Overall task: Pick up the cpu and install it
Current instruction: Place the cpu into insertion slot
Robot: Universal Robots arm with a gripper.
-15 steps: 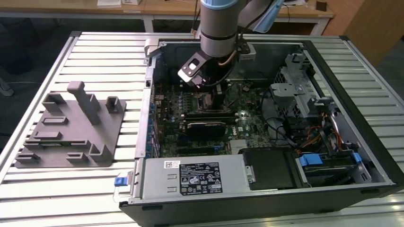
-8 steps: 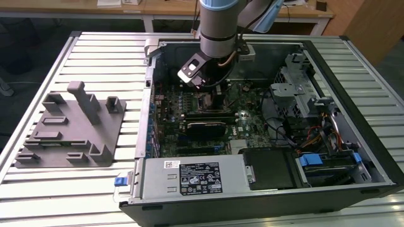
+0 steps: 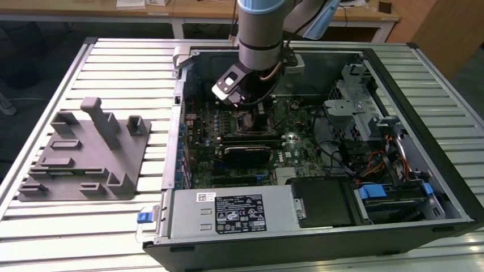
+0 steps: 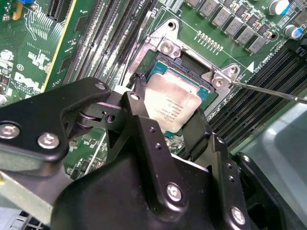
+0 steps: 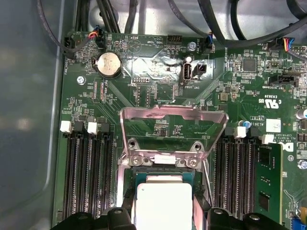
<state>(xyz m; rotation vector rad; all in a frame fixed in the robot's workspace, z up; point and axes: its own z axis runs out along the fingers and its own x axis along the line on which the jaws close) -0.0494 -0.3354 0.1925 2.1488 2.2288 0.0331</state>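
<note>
Fingers (image 4: pixel 135 103) pinch the cpu (image 4: pixel 173 101) by two opposite edges, one black pad on each side, so the gripper (image 4: pixel 168 108) sits straight over the chip rather than off to one side of it. You see the pale metal top facing up. The chip lies square over the socket (image 4: pixel 189 64), its edges in line with the socket's frame; being square, it has no long axis to speak of. Whether it rests in the socket or hovers just off it, you cannot tell. The load plate (image 5: pixel 144 112) stands swung up off the socket and the thin lever (image 4: pixel 268 89) juts out beside it, so the opening is uncovered. In the exterior view the arm (image 3: pixel 261 34) reaches down into the open computer case (image 3: pixel 178 130), which holds the motherboard (image 3: pixel 298 150). The grey tray (image 3: pixel 83 164) lies on the worktop (image 3: pixel 113 56), well apart on the exterior view's left.
</note>
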